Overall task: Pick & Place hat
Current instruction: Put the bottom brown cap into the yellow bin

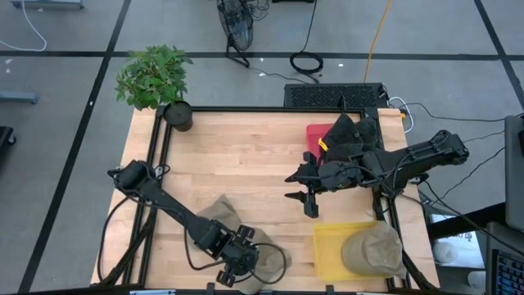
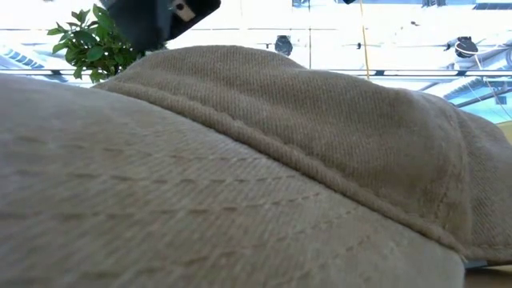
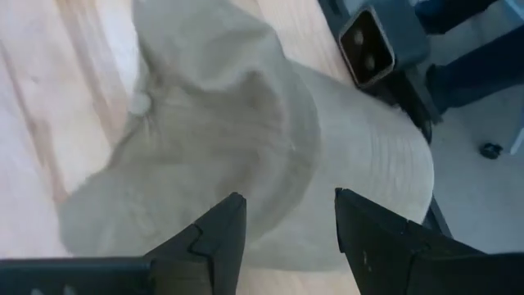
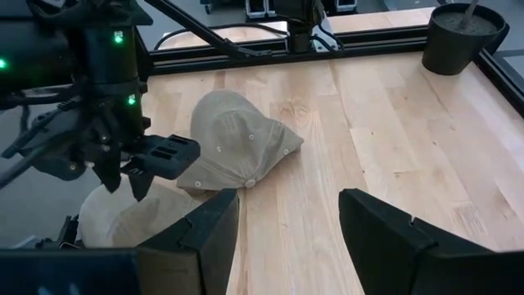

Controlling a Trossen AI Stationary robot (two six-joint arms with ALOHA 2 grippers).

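Khaki hat (image 3: pixel 246 139) beneath open left fingers (image 3: pixel 221 238)

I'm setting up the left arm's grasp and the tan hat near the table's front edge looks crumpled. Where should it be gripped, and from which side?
Grip the hat at its raised, folded crown, coming down from above. The brim lies flat on the table, leaving little for fingers to get under, while the crown bunches upward. The left gripper, open, already hovers over it.

Bare surface (image 1: pixel 237 156) lying open through the middle, pot (image 1: pixel 178 115) standing at the far left corner, left gripper (image 1: pixel 242 264) hanging over the hat (image 1: pixel 223 215), right gripper (image 1: pixel 307 197) hovering beside the tray (image 1: pixel 329 250).
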